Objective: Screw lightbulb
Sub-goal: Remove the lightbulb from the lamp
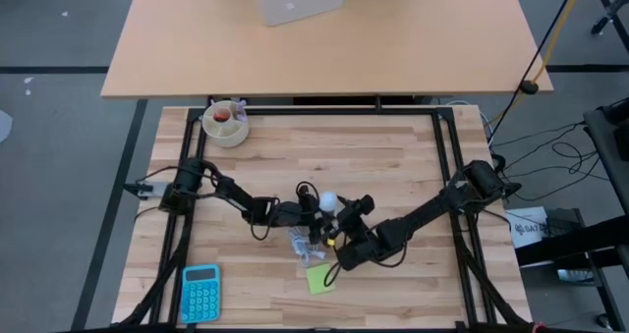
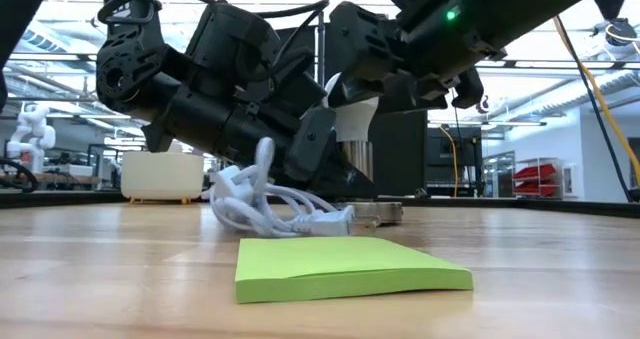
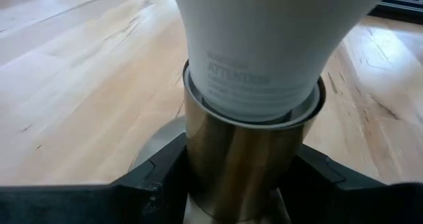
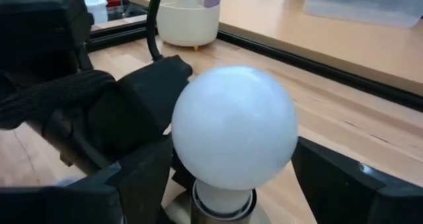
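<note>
Between the right tool's (image 4: 231,184) fingers stands the lightbulb (image 4: 232,125), socketed.

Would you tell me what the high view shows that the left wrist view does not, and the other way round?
Only the high view shows the blue calculator, the green sticky notes, the white bowl and both arms meeting mid-table. Only the left wrist view shows the left gripper clamping the metal socket, and faint grey print on the bulb's neck. Both show the lightbulb and the wooden table.
</note>
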Tool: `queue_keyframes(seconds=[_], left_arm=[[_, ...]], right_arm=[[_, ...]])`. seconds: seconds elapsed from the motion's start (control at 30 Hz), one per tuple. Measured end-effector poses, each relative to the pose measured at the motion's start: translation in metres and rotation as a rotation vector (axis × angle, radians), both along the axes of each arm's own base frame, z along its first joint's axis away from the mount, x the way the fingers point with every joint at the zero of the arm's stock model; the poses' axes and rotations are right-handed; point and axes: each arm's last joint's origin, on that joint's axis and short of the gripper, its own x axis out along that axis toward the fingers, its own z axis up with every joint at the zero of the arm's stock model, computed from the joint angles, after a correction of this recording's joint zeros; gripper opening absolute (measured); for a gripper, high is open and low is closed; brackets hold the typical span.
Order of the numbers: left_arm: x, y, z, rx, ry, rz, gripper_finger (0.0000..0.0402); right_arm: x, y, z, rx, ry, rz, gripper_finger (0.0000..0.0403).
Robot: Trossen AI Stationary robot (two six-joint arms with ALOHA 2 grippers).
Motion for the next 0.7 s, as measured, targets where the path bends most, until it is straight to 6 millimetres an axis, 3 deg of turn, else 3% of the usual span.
queue_keyframes(seconds=[0.7], left_arm=[[0.000, 0.000, 0.000, -0.001, -0.003, 0.004, 0.0190]], right_arm=[[0.007, -0.013, 0.002, -0.006, 0.014, -0.013, 0.0298]])
